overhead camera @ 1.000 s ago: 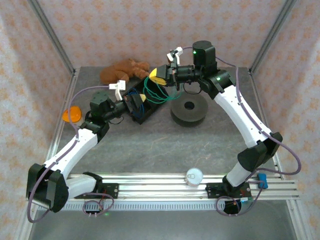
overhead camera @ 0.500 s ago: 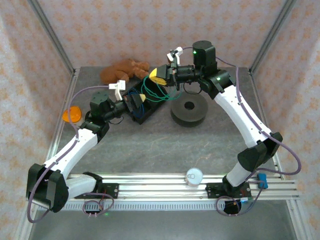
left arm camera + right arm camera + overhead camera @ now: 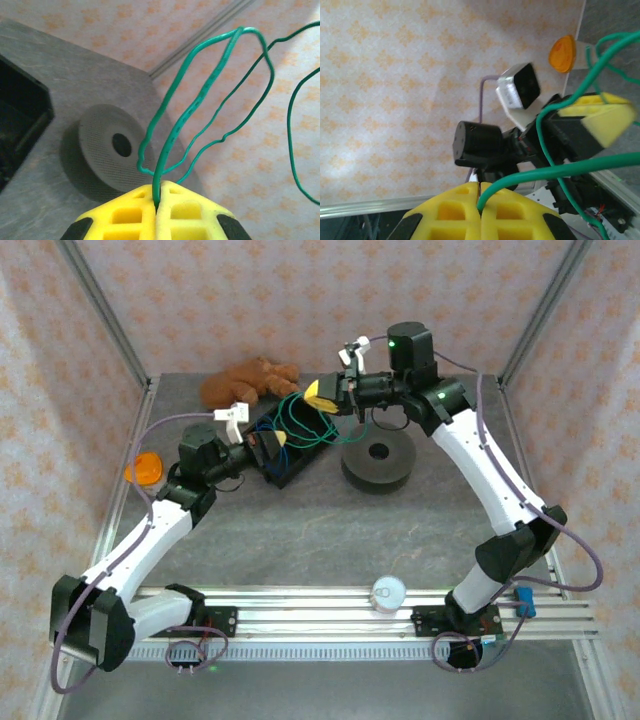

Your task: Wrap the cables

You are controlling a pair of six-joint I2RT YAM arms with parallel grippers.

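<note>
A thin green cable (image 3: 303, 423) hangs in loose loops between my two grippers, above a black box (image 3: 290, 462). My left gripper (image 3: 281, 440) is shut on one strand of it; in the left wrist view the green cable (image 3: 199, 98) rises from between the closed yellow fingertips (image 3: 135, 215). My right gripper (image 3: 319, 395) is raised behind the box and shut on another part; in the right wrist view the green cable (image 3: 560, 170) comes out of the closed gripper (image 3: 480, 202) and runs toward the left gripper (image 3: 600, 117).
A grey spool (image 3: 378, 461) with a centre hole lies right of the box, and the spool (image 3: 105, 145) sits below the loops. A brown plush toy (image 3: 248, 381) lies at the back, an orange object (image 3: 144, 468) at the left edge, a white round object (image 3: 388, 591) on the front rail.
The left gripper's jaws have closed fully on the green strand and the left wrist has drawn slightly back to the left. The right gripper shifted a little; the loops spread wider.
</note>
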